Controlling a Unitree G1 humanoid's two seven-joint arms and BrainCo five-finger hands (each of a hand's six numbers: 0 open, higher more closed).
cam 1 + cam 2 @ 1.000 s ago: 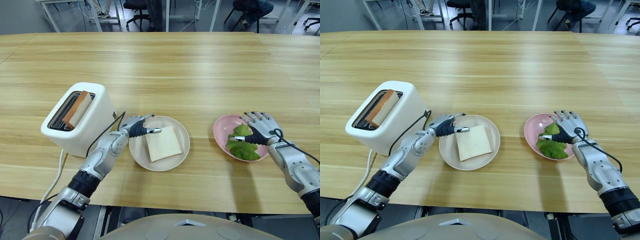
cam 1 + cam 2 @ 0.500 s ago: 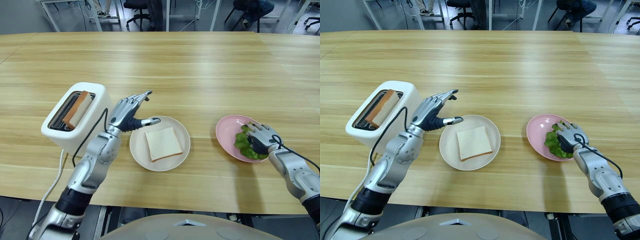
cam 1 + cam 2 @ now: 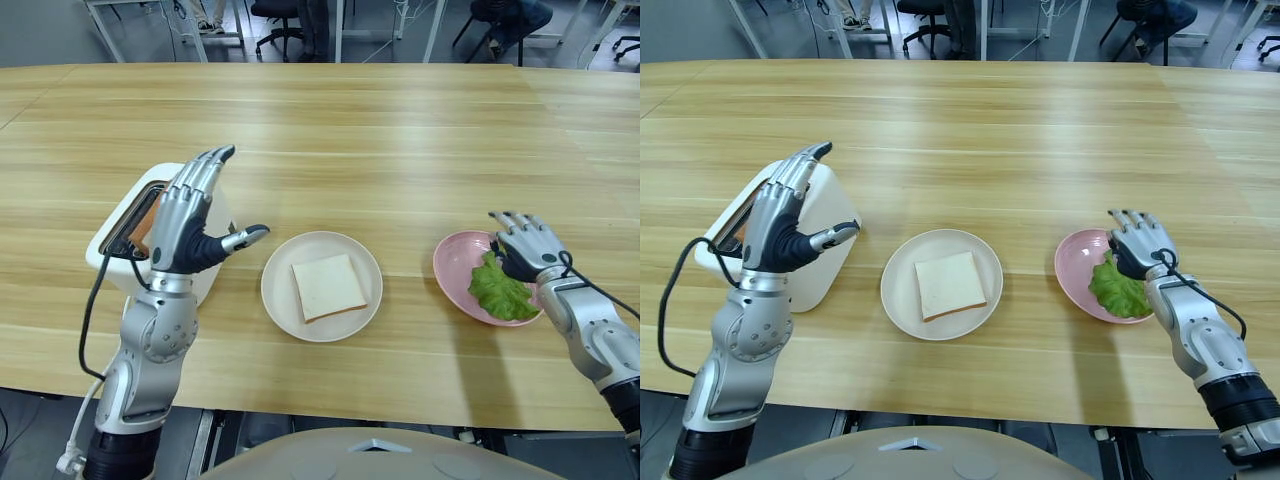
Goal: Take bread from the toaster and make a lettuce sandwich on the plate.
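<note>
Broad open run of worktop [image 3: 400,130] on the far side, plenty of room to move there, plus an open lane between plate [image 3: 275,300] and pink bowl [image 3: 447,262]. Near edge of the worktop close behind both dishes, so little slack on that side. White toaster [image 3: 835,210] at the left, plate just to its right, bowl well apart at the far right.

Toaster slot hard to read: left hand [image 3: 188,215] raised right in front of it, covering most of the top. Only a sliver of brown crust, the bread in the toaster [image 3: 146,225], peeking out beside the palm. Black cable [image 3: 87,325] looping beside the left forearm. No telling whether the right hand [image 3: 525,245] actually touches the lettuce [image 3: 500,295].

Left hand upright, fingers straight and together, tips pointing up and away, thumb out to the right, holding nothing. Right hand over the far right rim of the bowl, fingers spread flat — nothing held, lettuce lying in the bowl just on its near side. One slice of bread [image 3: 327,287] flat in the middle of the plate.
</note>
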